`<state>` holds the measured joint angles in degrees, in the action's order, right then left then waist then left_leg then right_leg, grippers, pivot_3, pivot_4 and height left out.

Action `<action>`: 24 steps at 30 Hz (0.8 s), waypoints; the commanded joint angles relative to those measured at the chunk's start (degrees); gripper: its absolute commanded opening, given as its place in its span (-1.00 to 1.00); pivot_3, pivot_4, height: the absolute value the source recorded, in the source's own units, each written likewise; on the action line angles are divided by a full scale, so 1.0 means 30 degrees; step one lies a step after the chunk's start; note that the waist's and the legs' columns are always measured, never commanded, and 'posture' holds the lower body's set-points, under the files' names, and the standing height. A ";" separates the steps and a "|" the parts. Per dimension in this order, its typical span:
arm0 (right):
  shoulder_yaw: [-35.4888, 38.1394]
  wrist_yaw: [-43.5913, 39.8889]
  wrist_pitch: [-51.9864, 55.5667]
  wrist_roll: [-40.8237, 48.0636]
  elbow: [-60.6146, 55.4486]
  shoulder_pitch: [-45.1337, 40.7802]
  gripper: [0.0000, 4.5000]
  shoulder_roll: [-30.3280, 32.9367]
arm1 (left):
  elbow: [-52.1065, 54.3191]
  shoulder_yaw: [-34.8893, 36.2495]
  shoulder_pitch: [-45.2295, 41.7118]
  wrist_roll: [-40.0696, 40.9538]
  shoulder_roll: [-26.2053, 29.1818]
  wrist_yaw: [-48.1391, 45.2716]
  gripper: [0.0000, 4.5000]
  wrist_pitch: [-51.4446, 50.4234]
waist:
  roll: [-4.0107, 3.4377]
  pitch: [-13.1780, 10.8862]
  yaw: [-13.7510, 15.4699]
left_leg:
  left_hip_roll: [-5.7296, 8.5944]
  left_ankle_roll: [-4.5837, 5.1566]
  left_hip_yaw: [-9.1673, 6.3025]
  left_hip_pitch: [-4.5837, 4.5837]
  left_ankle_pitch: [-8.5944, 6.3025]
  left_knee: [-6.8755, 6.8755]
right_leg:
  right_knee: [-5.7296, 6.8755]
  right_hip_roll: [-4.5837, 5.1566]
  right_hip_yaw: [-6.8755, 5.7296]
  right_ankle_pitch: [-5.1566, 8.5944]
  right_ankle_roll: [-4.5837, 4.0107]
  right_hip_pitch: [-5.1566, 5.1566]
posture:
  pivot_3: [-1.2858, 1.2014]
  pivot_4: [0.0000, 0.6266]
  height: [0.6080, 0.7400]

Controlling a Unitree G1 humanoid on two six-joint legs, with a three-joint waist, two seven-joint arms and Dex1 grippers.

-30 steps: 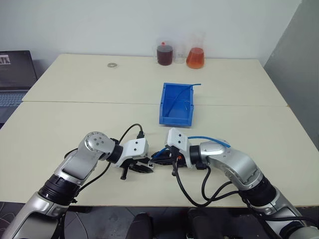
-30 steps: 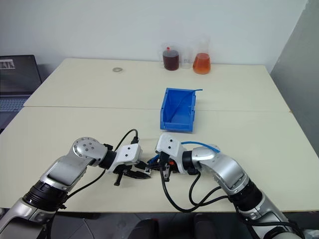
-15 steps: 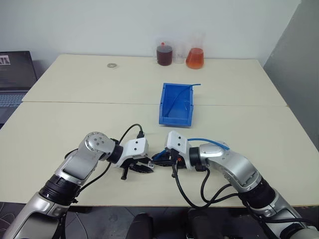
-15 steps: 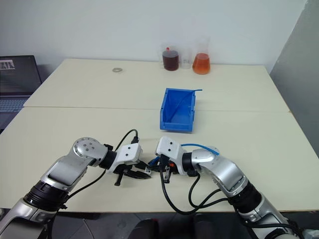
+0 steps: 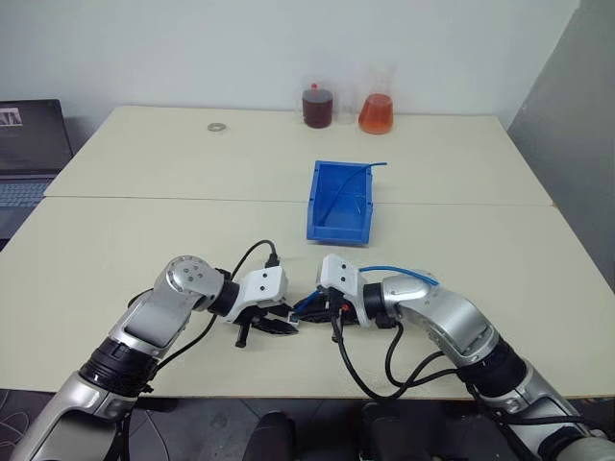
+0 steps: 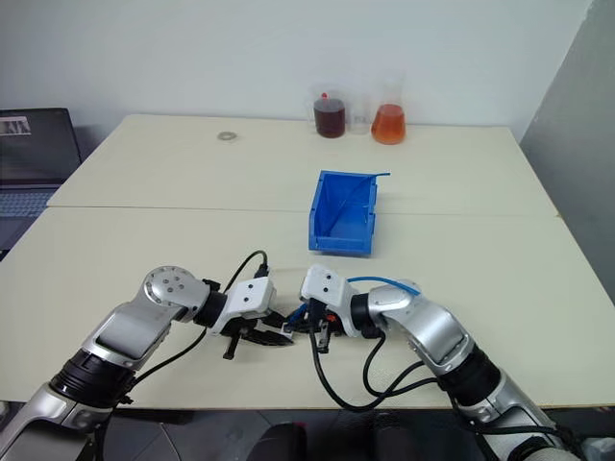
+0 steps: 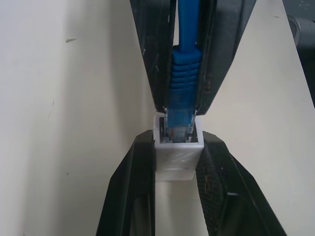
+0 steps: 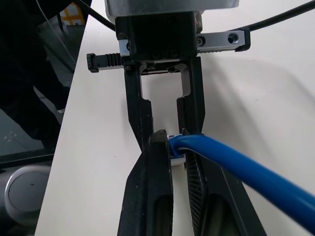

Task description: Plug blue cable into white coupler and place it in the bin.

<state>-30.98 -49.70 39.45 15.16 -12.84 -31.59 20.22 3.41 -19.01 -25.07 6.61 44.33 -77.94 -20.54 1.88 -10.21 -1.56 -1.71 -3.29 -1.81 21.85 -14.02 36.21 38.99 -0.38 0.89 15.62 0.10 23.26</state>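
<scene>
The white coupler (image 7: 176, 156) is clamped between the fingers of the left pincer (image 7: 177, 162), low over the bench (image 5: 144, 240), its socket turned toward the right pincer (image 7: 183, 105). That pincer is closed on the blue cable (image 7: 184, 73) just behind the plug, so both parts are steadied for insertion. The plug's long axis is lined up with the socket, tip already seated at its mouth. The bin (image 5: 317, 216) stands well apart, beyond both arms.

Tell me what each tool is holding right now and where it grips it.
The left tool pinches the white coupler by its two sides. The right tool clamps the blue cable just behind its plug.
</scene>
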 commanded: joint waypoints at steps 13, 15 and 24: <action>-0.3928 -0.2993 0.0202 -0.1429 0.1670 -0.1123 -0.95 -0.0701 | 0.0458 0.0073 0.1559 -0.0219 -0.0308 0.1013 -0.65 0.0150 | -0.0179 0.0360 -0.0084 | -0.0007 0.0005 0.0013 -0.0049 -0.0001 -0.0010 | 0.0005 -0.0009 0.0015 0.0001 -0.0003 -0.0025 | 0.03 -0.52 1.00; -0.4474 -0.3292 0.0267 -0.1739 0.1807 -0.1292 -0.95 -0.0780 | 0.0596 0.0089 0.1751 -0.0202 -0.0303 0.1107 -0.65 0.0029 | -0.0196 0.0403 -0.0092 | -0.0006 0.0009 0.0028 -0.0055 -0.0004 -0.0013 | 0.0004 -0.0009 0.0019 0.0002 -0.0003 -0.0025 | 0.03 -0.52 1.00; -0.4063 -0.3396 0.0365 -0.2048 0.1710 -0.1209 -0.95 -0.1169 | 0.1015 0.0407 0.2209 -0.0071 -0.0383 0.1498 -0.65 -0.0202 | -0.0227 0.0572 -0.0116 | -0.0012 0.0099 0.0099 -0.0127 -0.0056 -0.0035 | 0.0001 -0.0026 0.0037 0.0014 -0.0020 -0.0040 | 0.03 -0.52 1.00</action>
<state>-37.14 -56.27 38.82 7.72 -8.60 -37.56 18.47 5.82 -16.56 -19.16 6.37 44.26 -74.70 -20.93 1.20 -8.49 -1.91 -1.75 -2.99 -1.51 21.46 -14.19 36.10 39.00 -0.46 1.01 15.66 0.03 23.14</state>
